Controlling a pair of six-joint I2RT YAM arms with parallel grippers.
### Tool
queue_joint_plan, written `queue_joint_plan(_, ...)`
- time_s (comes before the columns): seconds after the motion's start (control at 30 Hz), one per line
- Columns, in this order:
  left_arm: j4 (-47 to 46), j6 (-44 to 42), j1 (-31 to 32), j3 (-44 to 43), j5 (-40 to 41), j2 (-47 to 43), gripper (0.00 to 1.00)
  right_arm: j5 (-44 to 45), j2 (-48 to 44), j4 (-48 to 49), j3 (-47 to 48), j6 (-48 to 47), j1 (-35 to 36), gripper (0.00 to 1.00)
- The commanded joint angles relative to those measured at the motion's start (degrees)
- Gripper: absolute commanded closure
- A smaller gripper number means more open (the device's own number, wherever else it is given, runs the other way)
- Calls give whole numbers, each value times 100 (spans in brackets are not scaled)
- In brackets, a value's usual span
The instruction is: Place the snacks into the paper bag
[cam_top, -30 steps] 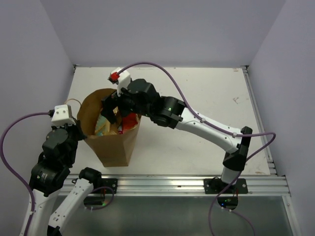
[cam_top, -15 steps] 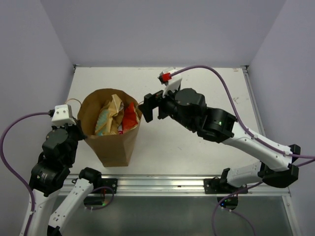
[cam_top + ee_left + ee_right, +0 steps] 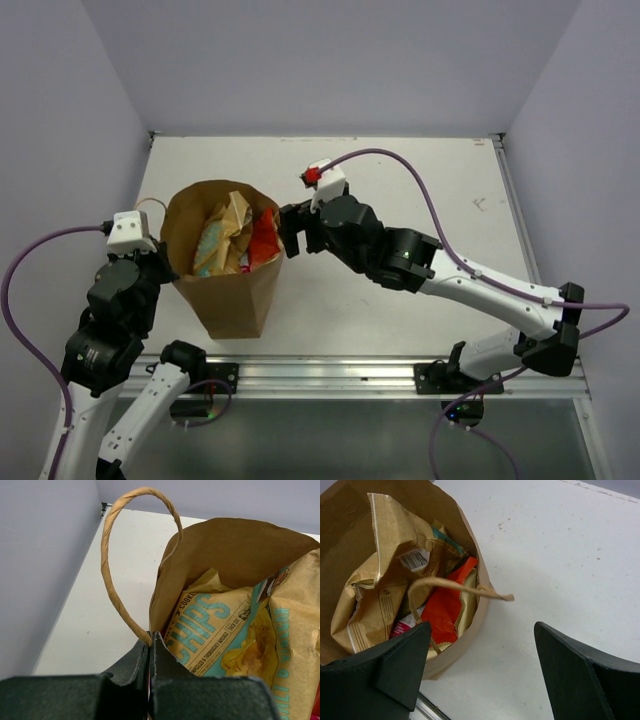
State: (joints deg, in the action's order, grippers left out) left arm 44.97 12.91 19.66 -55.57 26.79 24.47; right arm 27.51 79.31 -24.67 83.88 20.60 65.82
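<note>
The brown paper bag [image 3: 238, 300] stands upright at the front left, mouth open. Inside it lie the large tan packet [image 3: 222, 232] with teal print and a red packet [image 3: 264, 240]. In the right wrist view the tan packet [image 3: 375, 590], the red packet [image 3: 445, 611] and a sliver of the magenta packet [image 3: 401, 626] show inside the bag [image 3: 481, 611]. I cannot make out the orange packet. My left gripper [image 3: 163, 263] is shut on the bag's left rim [image 3: 165, 585], by the twine handle [image 3: 106, 555]. My right gripper [image 3: 294, 230] is open and empty, just right of the bag's rim.
The white table [image 3: 420, 200] runs to pale greyish-lavender walls at the back and both sides. A metal rail [image 3: 350, 375] lines the near edge. The bag's right twine handle [image 3: 465, 587] lies across its mouth.
My right gripper was down in the bag's mouth, came out to the right, and now sits open beside the rim. The bag and my left gripper have not moved.
</note>
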Motion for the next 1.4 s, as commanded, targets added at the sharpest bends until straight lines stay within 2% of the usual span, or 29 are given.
queue_joint_plan(0.0,-437,10,29,29,-138,67,100,-43,269,401,102,190,-43,12)
queue_joint_plan(0.17,-463,10,29,38,-182,76,100,-228,629,314,234,331,-52,24)
queue_joint_plan(0.27,-690,63,29,151,-419,41,100,-246,735,261,217,401,-52,51)
queue_joint_plan(0.3,-761,124,29,195,-576,32,100,-237,735,261,217,401,-52,79)
queue_joint_plan(0.33,-831,150,29,274,-656,32,100,-176,709,252,208,401,-52,92)
queue_joint_plan(0.37,-945,238,29,292,-788,49,100,-141,691,252,234,366,-43,100)
queue_joint_plan(0.7,-2334,994,29,187,-2465,427,100,789,305,-599,1086,-301,-52,100)
queue_joint_plan(0.97,-3519,1846,29,872,-3240,436,100,1397,-213,-1084,1044,-408,-104,100)
queue_joint_plan(1.13,-3960,2084,38,1197,-3443,594,100,1381,-521,-1216,727,-320,-420,100)
queue_joint_plan(1.37,-4320,2111,266,1373,-3242,840,100,1152,-864,-1225,200,-179,-895,100)
